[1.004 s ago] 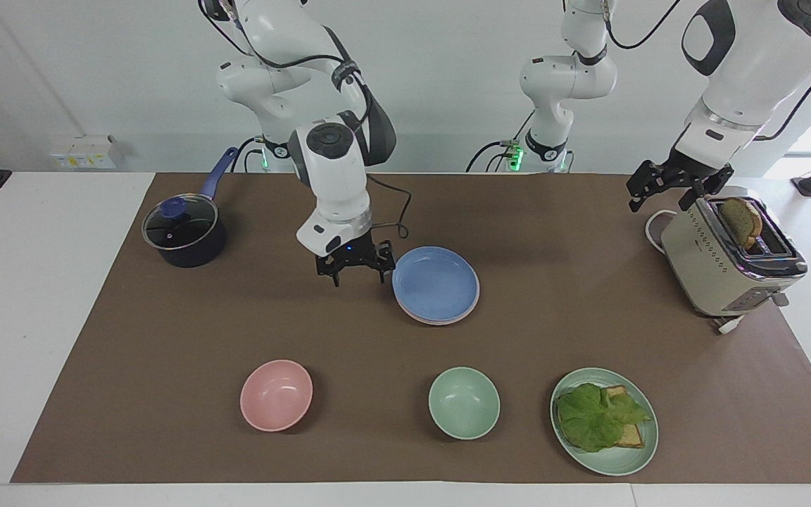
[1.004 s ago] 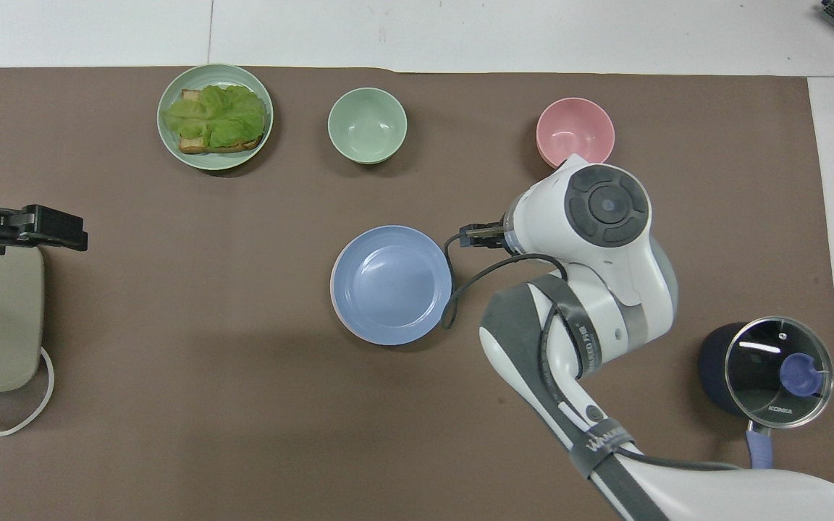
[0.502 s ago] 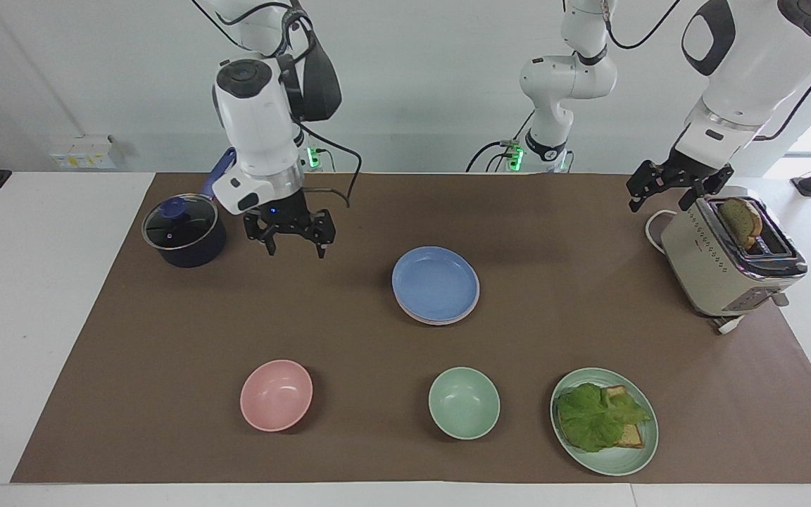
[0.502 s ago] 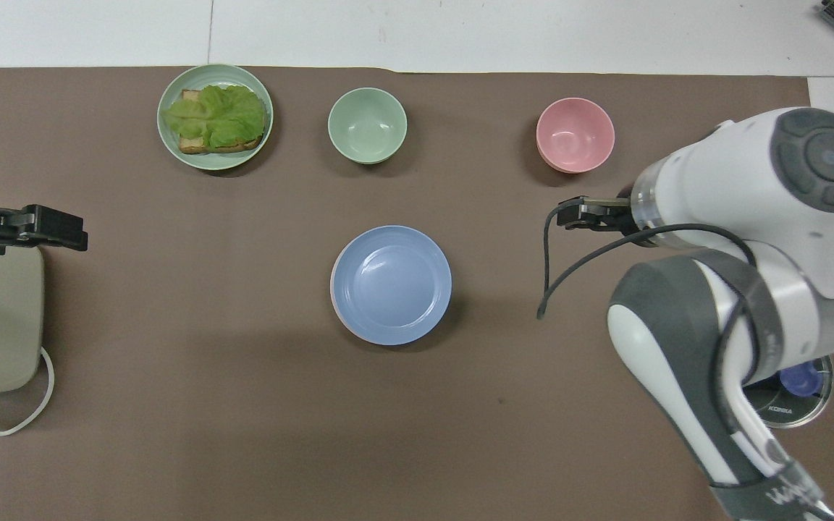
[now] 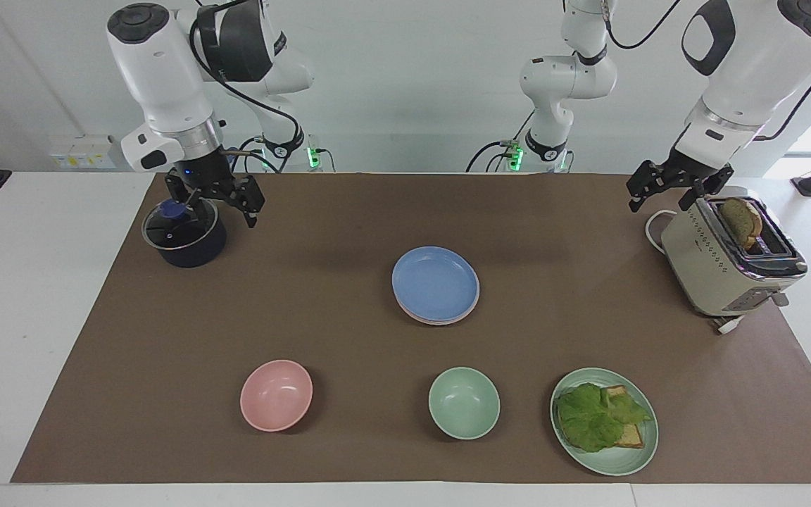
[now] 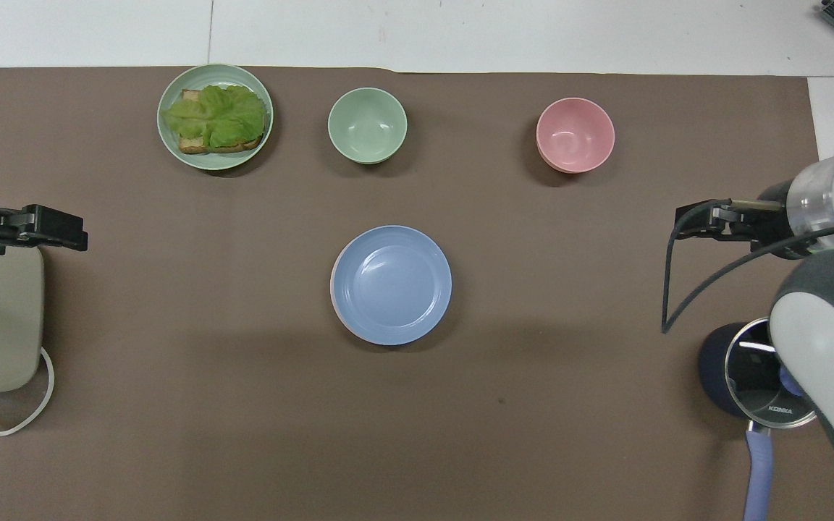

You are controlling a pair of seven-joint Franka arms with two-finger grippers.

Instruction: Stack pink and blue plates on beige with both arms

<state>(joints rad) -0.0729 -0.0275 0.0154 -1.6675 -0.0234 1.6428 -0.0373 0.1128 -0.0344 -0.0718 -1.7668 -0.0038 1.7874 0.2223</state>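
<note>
Overhead view: we see bare mat (image 6: 171,362) all around the stack at mid-table. Blue plate (image 6: 391,284) tops it; pink (image 5: 441,321) and beige edges barely show beneath. Right gripper (image 5: 212,201) hangs open over the pot (image 6: 750,376), lid marked KONKA. Left gripper (image 5: 662,186) waits open by the toaster (image 5: 722,260).

Two bulky white jointed arms with dark grey round joint caps and dark wrist bands. Black cable looped beside the right pincer (image 5: 214,201), small green light just above it. Left pincer (image 5: 662,186) black, two-fingered, under a white and silver wrist.
</note>
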